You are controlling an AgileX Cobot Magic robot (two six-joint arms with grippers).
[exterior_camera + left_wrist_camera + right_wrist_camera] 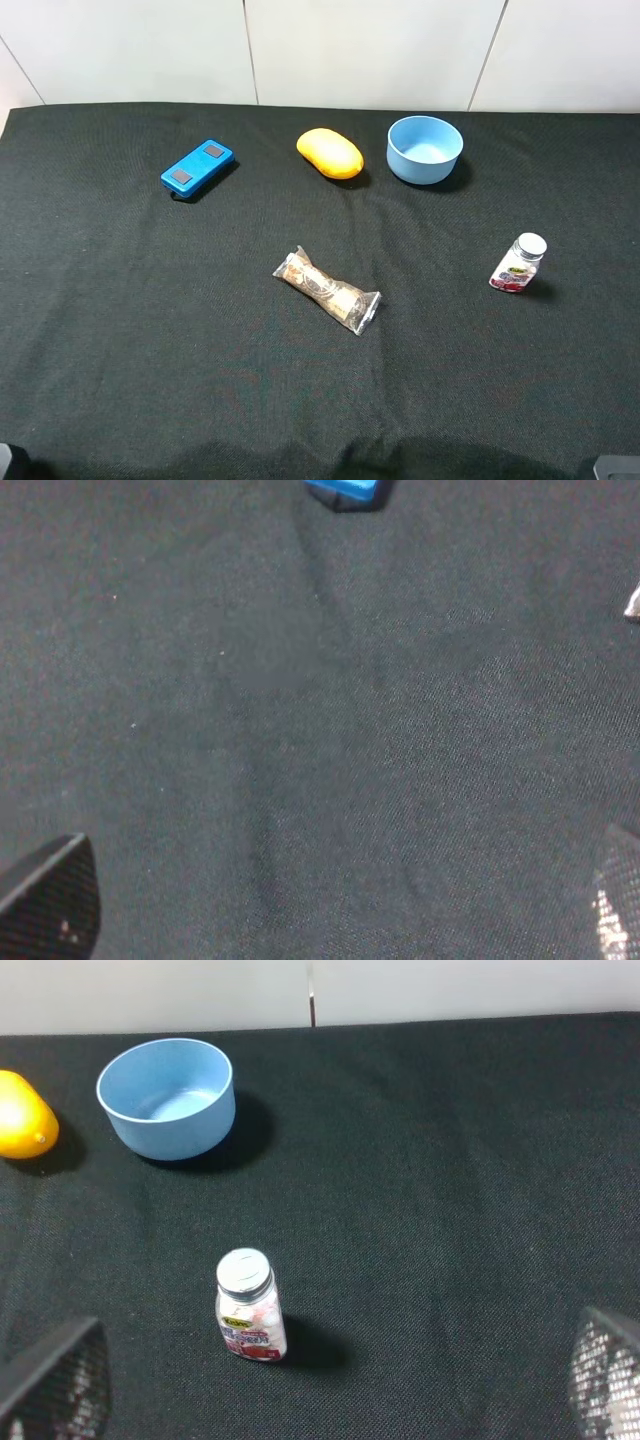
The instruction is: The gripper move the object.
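Right wrist view showed the right gripper (330, 1385) spread open, risking knocking the bottle (249, 1305) before the bowl (168, 1097).

On the table (120, 330) there are five loose things, one of each kind. There is one round light blue bowl (425, 149), at the far side, right of the middle. There is one yellow mango-shaped fruit (330, 153) just left of the bowl. There is one flat blue device (197, 167) with two grey squares on it, at the far left. There is one snack bar in clear wrapper (328, 290), near the middle. There is one small bottle (519, 264) with a silver cap, at the right. Each wrist view shows two dark fingers (55, 1385), so four fingers in total, one pair for each arm.
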